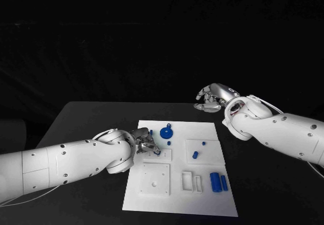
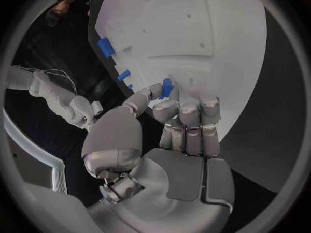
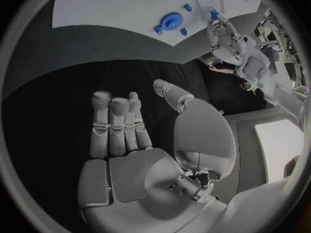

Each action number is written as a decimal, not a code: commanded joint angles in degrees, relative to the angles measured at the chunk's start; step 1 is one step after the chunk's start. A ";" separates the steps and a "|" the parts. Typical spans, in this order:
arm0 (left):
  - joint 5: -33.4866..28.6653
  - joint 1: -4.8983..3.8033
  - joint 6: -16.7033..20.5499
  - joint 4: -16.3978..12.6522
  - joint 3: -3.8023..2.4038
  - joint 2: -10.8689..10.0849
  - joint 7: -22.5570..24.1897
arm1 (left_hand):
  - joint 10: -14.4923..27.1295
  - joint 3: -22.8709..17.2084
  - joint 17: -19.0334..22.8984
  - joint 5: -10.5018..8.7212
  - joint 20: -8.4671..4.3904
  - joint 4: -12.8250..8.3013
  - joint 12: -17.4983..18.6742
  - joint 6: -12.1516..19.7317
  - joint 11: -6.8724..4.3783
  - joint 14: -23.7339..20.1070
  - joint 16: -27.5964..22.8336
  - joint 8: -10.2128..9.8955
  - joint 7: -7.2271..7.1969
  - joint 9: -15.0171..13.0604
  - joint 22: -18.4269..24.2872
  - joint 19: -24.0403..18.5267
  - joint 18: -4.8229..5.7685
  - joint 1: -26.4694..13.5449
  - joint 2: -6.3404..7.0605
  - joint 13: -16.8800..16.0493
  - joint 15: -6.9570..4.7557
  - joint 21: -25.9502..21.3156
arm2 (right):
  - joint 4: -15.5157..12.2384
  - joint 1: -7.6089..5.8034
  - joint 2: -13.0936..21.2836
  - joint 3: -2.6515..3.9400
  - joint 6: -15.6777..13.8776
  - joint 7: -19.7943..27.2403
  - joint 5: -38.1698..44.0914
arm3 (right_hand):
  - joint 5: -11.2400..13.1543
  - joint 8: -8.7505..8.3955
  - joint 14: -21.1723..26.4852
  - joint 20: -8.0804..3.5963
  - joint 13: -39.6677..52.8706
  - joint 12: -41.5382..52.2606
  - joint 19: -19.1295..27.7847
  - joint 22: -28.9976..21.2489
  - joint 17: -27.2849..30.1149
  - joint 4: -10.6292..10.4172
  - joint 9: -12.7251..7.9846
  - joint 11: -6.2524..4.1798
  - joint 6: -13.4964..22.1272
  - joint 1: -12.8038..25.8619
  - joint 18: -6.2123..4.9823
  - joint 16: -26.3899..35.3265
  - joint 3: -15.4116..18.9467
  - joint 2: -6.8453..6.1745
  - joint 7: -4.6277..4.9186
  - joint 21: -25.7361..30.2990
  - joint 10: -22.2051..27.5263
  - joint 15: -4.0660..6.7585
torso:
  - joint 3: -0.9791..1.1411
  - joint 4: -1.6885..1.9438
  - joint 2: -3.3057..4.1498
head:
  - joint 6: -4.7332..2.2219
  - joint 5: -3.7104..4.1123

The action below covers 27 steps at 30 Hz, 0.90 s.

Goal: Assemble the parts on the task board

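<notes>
The white task board [image 1: 202,201] lies in the middle of the black table. My left hand [image 1: 143,142] hovers over the board's left edge and pinches a small blue part [image 2: 167,88] between thumb and a finger, just above the board [image 2: 214,26]. A blue gear-like disc [image 1: 168,133] sits near the board's far edge, with a small blue piece [image 1: 169,143] just in front of it. Two short blue pegs [image 1: 204,142] [image 1: 195,154] stand mid-board. Two blue cylinders [image 1: 219,182] lie side by side at the right. My right hand [image 1: 215,97] hangs beyond the board's far right corner, holding nothing, thumb apart from the fingers.
A square white plate with holes [image 1: 155,179] and a pair of narrow slots [image 1: 191,182] sit on the near half of the board. Black table [image 1: 88,117] surrounds the board on all sides. The right wrist view shows the blue disc [image 3: 171,21] and my left hand [image 3: 223,33].
</notes>
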State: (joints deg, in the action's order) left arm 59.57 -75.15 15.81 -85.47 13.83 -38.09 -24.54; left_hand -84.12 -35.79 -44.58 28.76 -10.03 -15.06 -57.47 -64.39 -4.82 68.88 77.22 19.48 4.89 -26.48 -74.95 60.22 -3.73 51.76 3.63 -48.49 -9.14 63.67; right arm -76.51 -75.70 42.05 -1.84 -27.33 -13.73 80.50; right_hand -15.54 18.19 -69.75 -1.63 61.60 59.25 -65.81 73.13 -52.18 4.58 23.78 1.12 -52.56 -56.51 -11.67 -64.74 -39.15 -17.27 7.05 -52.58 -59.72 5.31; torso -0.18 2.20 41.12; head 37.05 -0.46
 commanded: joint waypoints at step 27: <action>0.39 0.11 -2.36 0.00 -0.05 0.50 0.25 | 3.31 -0.35 -0.17 -12.98 -5.75 0.54 -2.26 -9.76 -3.68 3.53 1.99 1.23 -7.15 -24.95 -1.04 -1.36 -1.55 0.19 -1.09 0.06 -4.64 1.71 | 0.06 -0.02 -0.17 0.03 0.70 0.10 0.18 | -3.76 0.31 -0.36 0.05 -0.81 0.79 -0.61 0.39 -0.34 -0.20 0.21 -0.23 -0.17 -0.29 -3.33 0.48 -0.21 0.10 0.28 0.53 0.31 0.01 | -0.03 0.03 0.00 | 0.19 0.04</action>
State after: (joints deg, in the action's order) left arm 59.73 -75.07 14.68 -85.38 13.82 -37.79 -24.57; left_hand -83.81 -36.02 -44.67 15.89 -9.72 -14.80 -59.46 -64.51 -5.13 68.59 79.04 20.48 4.76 -26.48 -74.93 59.05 -4.78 51.83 2.97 -48.47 -9.44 65.21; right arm -76.41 -75.70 41.94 -1.84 -27.24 -13.77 80.47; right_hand -19.22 18.19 -69.72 -1.43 60.84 59.69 -66.00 73.50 -52.46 4.58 23.93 1.13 -52.49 -56.51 -11.67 -64.52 -39.15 -17.27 6.97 -52.35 -59.72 5.28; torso -0.23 2.22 41.11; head 37.16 -0.41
